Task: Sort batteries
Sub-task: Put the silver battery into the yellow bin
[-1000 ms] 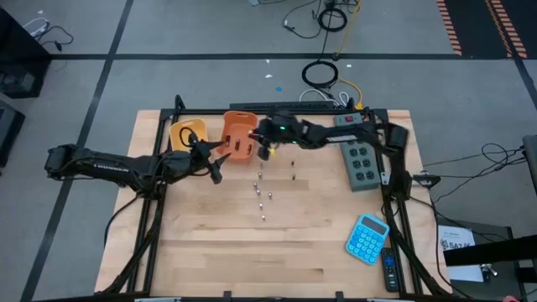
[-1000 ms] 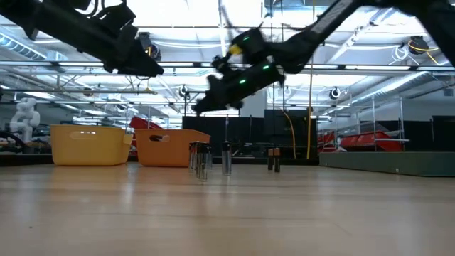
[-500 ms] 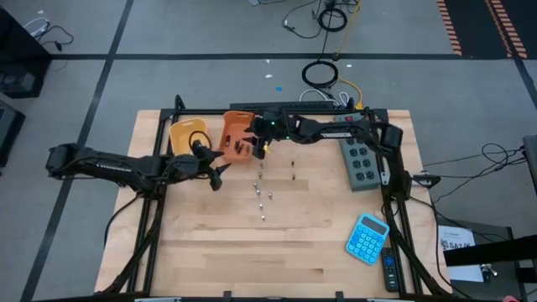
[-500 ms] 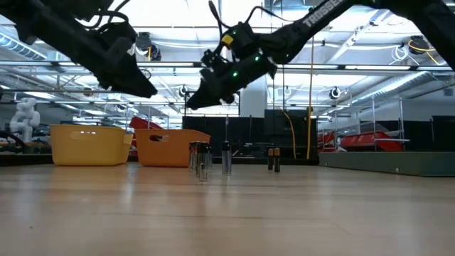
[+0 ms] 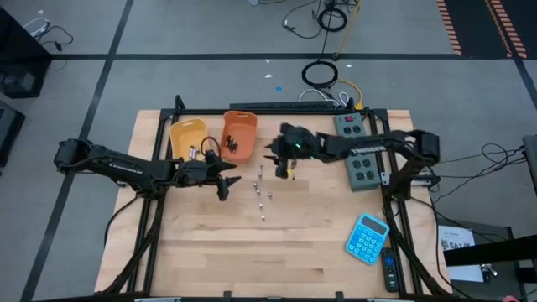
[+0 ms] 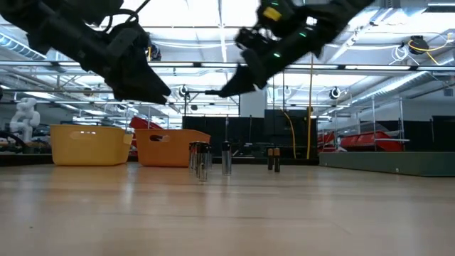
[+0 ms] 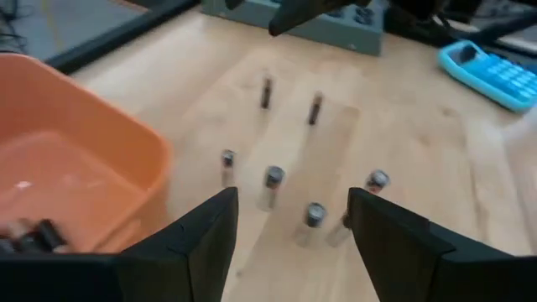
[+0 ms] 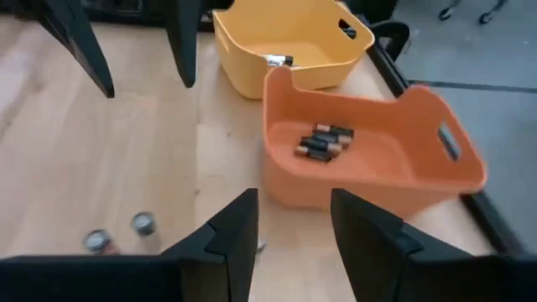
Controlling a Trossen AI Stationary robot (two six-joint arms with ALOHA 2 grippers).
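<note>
wooden tabletop [image 5: 252, 252], warehouse room behind. sorting is partly done, i judge: orange bin [image 8: 377, 159] holds a few dark batteries [image 8: 321, 141], yellow bin [image 8: 294, 42] holds at least one [image 8: 277, 60]. left to do: a small group of batteries upright on the wood, four silvery-topped ones [image 7: 270, 186] just ahead of my left fingers, and two darker ones [image 7: 289, 101] farther out beyond them, below my right gripper [image 5: 281, 161]. they look like tiny cylinders, standing apart from each other. my left gripper [image 7: 289, 243] hangs above the table beside the orange bin, fingers spread wide, nothing between them. my right gripper's fingers are also apart and empty, with the orange bin just ahead of them and two loose batteries [image 8: 122, 232] off to one side.
</note>
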